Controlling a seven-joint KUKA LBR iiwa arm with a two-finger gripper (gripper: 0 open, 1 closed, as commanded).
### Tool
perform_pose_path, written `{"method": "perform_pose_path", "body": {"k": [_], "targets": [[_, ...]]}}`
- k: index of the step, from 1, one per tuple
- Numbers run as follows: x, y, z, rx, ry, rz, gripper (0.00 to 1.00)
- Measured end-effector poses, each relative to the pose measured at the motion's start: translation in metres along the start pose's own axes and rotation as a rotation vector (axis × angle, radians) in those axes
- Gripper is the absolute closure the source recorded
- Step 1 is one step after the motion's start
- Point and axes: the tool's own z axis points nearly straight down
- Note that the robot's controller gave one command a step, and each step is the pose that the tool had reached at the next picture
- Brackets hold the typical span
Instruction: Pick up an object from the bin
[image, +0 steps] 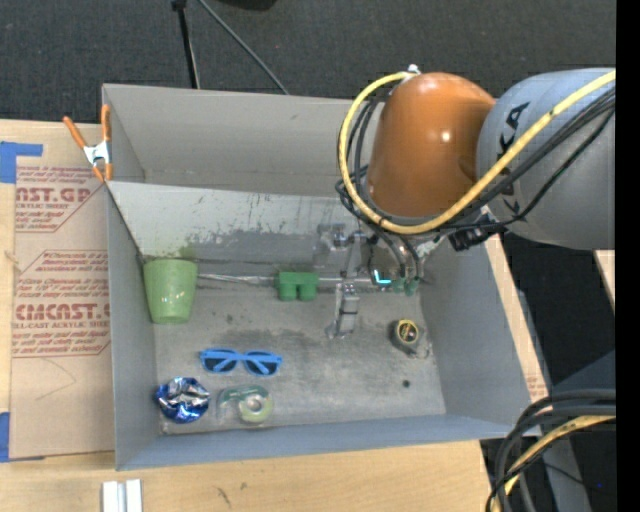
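At the left of the bin, a pale green cup is seen lying against the left wall, about midway between near and far. In the near left corner a crumpled blue-and-silver foil ball is found, and just to its right a small clear tape roll is laid flat. Blue sunglasses are placed just beyond the roll, apart from it.

From the cup a thin metal rod is stretched rightward to a small green block, which is set near the middle of the floor.

Just right of the block, the claw is lowered over a bare, scuffed patch of floor — near the block but not seen touching it. How far the claw is open cannot be told, and nothing can be made out in its hold.

Further right and slightly nearer, a small round brass-coloured disc is seen on the floor, apart from the claw. The block and the disc are the two things nearest the claw, one on each side.

Above the claw the wrist is capped by an orange cover, around which yellow and black cables are looped — and the grey arm is extended in from the right.
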Motion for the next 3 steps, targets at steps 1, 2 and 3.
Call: {"method": "perform_pose_path", "body": {"k": [1,2,3], "targets": [[0.046,0.053,0.147,0.0,0.001,-0.349,0.0],[0.014,0.085,0.164,-0.001,-0.009,-0.359,0.0],[0.015,0.083,0.163,0.0,-0.007,-0.356,1.0]]}}
